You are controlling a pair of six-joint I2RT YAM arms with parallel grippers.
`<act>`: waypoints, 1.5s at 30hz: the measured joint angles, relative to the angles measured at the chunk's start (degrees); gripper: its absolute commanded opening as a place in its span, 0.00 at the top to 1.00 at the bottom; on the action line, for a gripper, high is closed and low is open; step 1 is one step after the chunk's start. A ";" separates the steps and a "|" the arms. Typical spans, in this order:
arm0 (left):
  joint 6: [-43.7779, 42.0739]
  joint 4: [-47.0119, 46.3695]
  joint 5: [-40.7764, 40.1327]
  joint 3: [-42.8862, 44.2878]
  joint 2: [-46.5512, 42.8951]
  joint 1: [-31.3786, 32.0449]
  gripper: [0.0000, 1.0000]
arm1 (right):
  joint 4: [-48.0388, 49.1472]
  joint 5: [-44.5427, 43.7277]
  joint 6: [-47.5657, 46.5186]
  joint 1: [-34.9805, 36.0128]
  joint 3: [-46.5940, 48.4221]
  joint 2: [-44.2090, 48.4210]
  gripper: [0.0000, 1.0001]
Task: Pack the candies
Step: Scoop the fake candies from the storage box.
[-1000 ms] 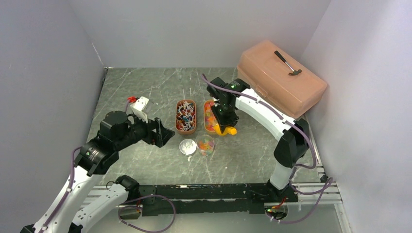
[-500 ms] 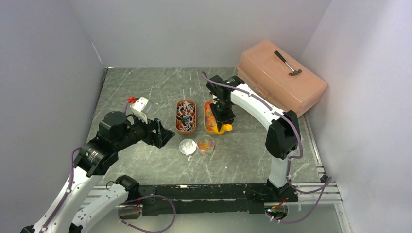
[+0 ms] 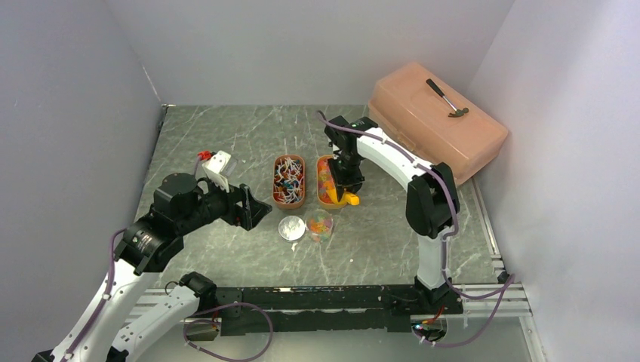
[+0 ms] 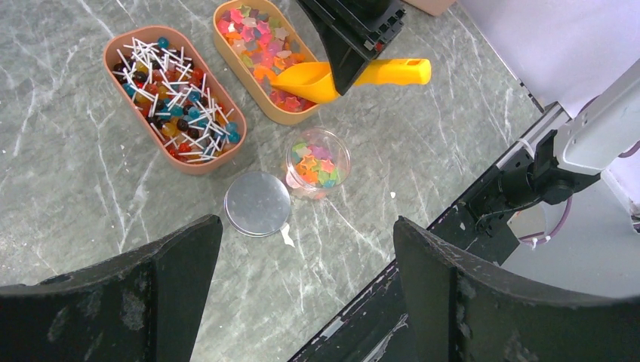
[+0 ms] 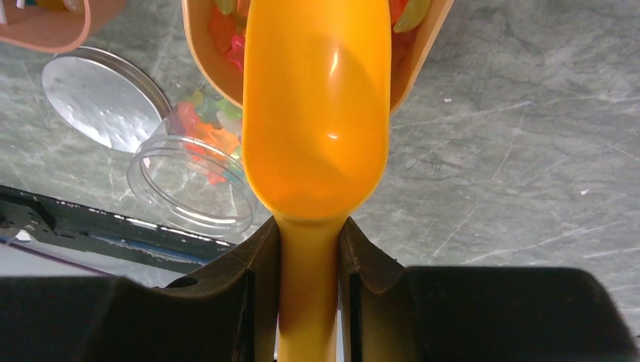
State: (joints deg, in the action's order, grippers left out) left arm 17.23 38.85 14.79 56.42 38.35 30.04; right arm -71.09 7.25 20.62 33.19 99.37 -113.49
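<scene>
Shows candies (image 4: pixel 264 45) heaped in two oval trays (image 4: pixel 283 118) at mid-table and some in a clear jar (image 5: pixel 177 200) just nearer, lid (image 4: pixel 257 204) lying beside it on the left, right gripper (image 5: pixel 311 241) clamped on an orange scoop (image 5: pixel 317 113) over the right tray, left gripper (image 4: pixel 302 226) spread wide farther left.

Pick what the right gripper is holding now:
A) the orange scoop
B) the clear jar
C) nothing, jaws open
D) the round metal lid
A: in the right wrist view the right gripper has its fingers closed on both sides of the handle of the orange scoop, whose bowl sits over the end of the gummy tray.
</scene>
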 measured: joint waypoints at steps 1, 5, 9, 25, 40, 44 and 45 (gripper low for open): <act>0.00 0.00 0.00 0.00 0.00 0.00 0.11 | 0.24 0.31 0.00 -0.22 0.00 -0.20 1.00; 0.00 0.00 0.00 0.00 0.02 0.00 0.11 | 1.57 1.03 0.15 -0.96 0.00 -1.29 1.00; -0.02 0.00 0.00 0.00 0.15 0.00 0.11 | 3.63 0.90 0.44 -1.11 0.13 -2.89 1.00; -0.02 0.00 -0.04 0.00 0.55 -0.02 0.11 | 12.94 -2.60 2.62 -1.14 -2.21 -4.31 1.00; 0.00 0.02 -0.09 0.00 0.92 -0.02 0.11 | 23.32 -5.38 4.50 0.09 -10.64 -0.98 1.00; -0.02 0.00 -0.11 0.00 0.90 -0.02 0.11 | 26.88 -6.51 4.50 0.59 -14.14 1.11 1.00; -0.02 0.02 -0.11 0.00 0.90 -0.02 0.11 | 27.87 -6.82 4.48 0.70 -15.08 1.66 1.00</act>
State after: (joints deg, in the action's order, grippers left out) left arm 17.21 38.87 14.68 56.42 39.24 30.02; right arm -43.22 0.43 25.10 33.89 84.29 -111.83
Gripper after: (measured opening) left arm 0.893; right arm 0.320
